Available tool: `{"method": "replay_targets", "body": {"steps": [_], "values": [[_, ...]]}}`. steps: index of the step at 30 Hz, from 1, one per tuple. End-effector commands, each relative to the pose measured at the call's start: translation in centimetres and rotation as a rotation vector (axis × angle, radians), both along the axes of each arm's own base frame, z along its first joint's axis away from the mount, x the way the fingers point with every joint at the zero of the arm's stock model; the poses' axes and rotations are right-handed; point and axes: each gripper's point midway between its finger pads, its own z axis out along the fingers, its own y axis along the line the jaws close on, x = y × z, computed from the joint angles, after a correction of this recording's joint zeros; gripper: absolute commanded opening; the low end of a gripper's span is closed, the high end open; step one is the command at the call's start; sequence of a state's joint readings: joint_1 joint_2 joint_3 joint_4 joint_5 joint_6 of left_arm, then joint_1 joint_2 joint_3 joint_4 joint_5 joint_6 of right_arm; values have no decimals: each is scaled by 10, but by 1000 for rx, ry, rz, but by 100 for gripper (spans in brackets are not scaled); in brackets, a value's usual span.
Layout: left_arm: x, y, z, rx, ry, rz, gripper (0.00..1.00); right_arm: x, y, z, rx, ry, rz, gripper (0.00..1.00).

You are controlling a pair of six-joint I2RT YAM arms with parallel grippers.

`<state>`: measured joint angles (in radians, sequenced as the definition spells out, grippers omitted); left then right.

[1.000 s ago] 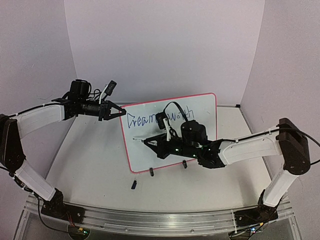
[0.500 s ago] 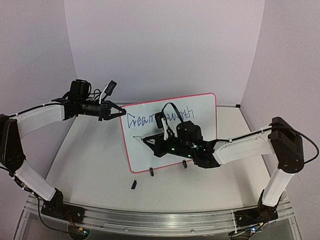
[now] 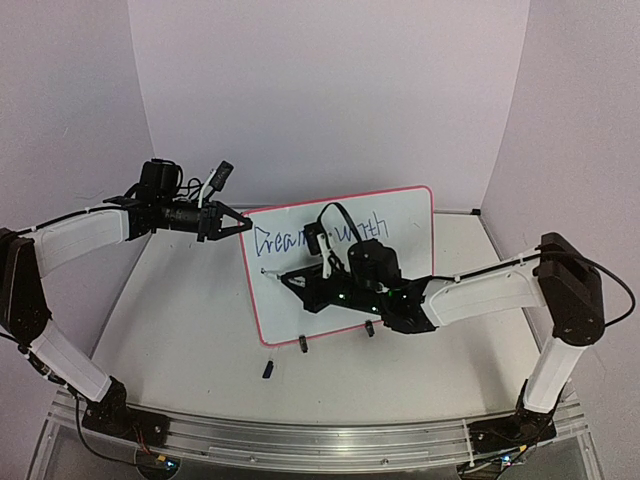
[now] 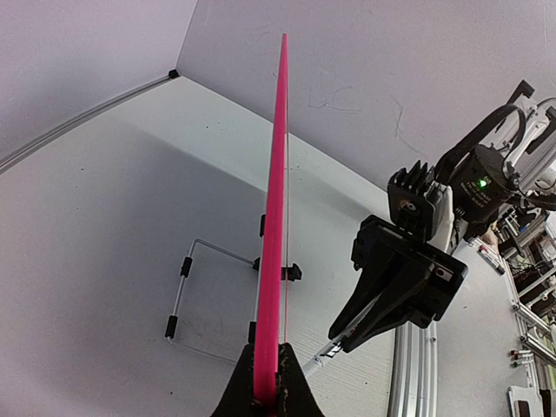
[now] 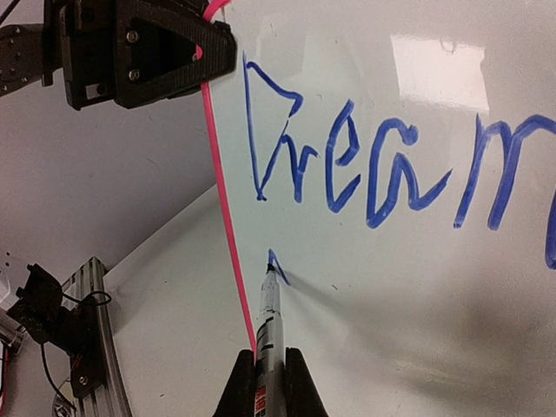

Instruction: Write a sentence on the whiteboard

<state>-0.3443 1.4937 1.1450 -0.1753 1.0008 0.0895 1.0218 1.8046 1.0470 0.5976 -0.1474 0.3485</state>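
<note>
The whiteboard [image 3: 280,305] stands mid-table, its upper left corner clamped in the left gripper [image 3: 232,226]. The right gripper [image 3: 300,283] is clamped on a marker [image 5: 271,317]. The right wrist view shows the marker tip touching the whiteboard below blue "Dream". The left wrist view shows the whiteboard edge-on, with a wire stand [image 4: 195,291] behind it. The table [image 3: 180,330] is white and the walls [image 3: 330,90] lilac.

the bench [image 3: 180,330] is a plain white surface boxed in by pale walls on the left, back and right, with an aluminium rail [image 3: 300,440] running along its near edge. the whiteboard [image 3: 410,225] stands on it near the middle, tilted, resting on two small black clip feet [image 3: 302,344] and backed by a thin wire frame [image 4: 186,266] lying flat on the surface. a small black piece [image 3: 268,369] lies alone just in front of the feet, apart from them.
</note>
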Motion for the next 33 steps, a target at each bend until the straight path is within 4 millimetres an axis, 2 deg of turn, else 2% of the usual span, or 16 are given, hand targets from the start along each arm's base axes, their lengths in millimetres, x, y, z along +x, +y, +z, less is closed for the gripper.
{"method": "replay_targets", "body": {"steps": [1, 7, 12, 16, 19, 24, 28, 33], "values": [[-11, -5, -28, 77, 14, -33, 0, -5, -5, -27, -49, 47, 1, 0], [-11, -5, -27, 76, 11, -33, 0, -15, -10, -49, -83, 93, 2, 0], [-11, -5, -28, 78, 15, -33, 0, -25, -6, -62, -99, 121, 25, 0], [-11, -5, -28, 78, 15, -33, 0, -28, 5, -56, -86, 109, 45, 0], [-11, -5, -28, 78, 14, -33, 0, -24, 14, -38, -47, 76, 46, 0], [-11, -5, -28, 78, 13, -32, 0, -24, 19, -6, 29, 41, 58, 0], [-12, -5, -26, 77, 10, -32, 0, -24, 17, -2, 37, 37, 52, 0], [-12, -4, -26, 77, 10, -31, 0, -19, 14, -15, 16, 53, 21, 0]]}}
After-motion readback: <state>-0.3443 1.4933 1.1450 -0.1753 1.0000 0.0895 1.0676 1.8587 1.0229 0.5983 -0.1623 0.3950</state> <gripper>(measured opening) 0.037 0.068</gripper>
